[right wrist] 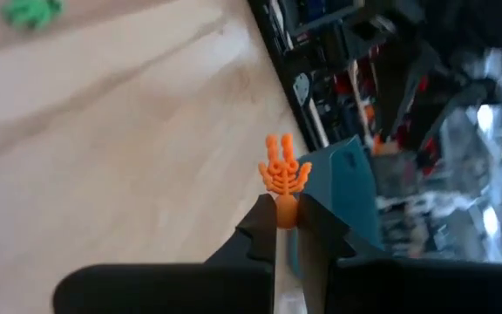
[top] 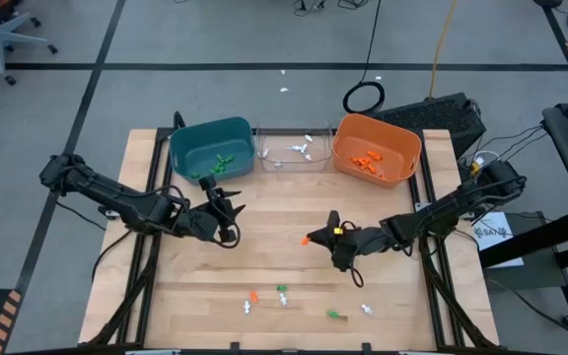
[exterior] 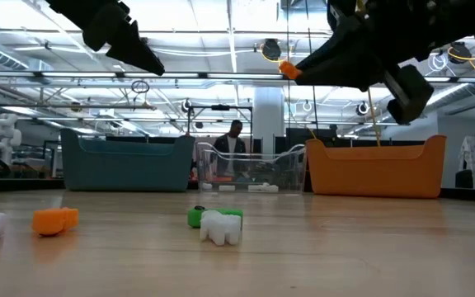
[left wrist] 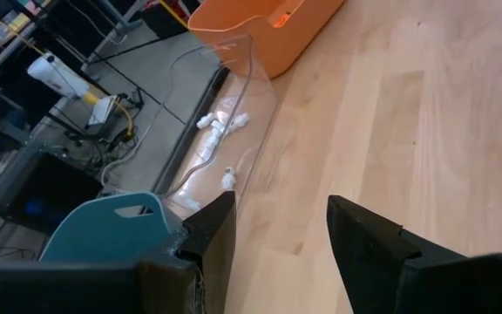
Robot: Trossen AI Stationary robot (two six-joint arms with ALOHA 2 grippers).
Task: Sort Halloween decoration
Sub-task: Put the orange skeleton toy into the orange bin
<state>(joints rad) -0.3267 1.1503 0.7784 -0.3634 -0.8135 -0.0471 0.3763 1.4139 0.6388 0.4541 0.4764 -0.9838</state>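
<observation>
My right gripper [top: 316, 237] hangs above the table's middle, shut on a tiny orange trinket [right wrist: 284, 173] shaped like a skeleton, also visible in the low view [exterior: 285, 69]. My left gripper [top: 229, 211] stands open over the table's left half, nothing between its fingers [left wrist: 277, 234]. Several loose Halloween decoration pieces lie on the wood near the front edge: an orange one [top: 253, 295], two green ones [top: 282, 289], and three white ones [top: 367, 309]. My right gripper pinches the orange trinket's head between its two fingertips. The ribs and legs stick out past the tips. The piece is lifted clear of the table.
Three bins stand in a row along the far edge: teal [top: 210, 148] with green pieces, clear [top: 289, 150] with white pieces, orange [top: 376, 150] with orange pieces. Bare wood lies between the bins and the loose pieces. A person shows beyond the table [exterior: 234, 140].
</observation>
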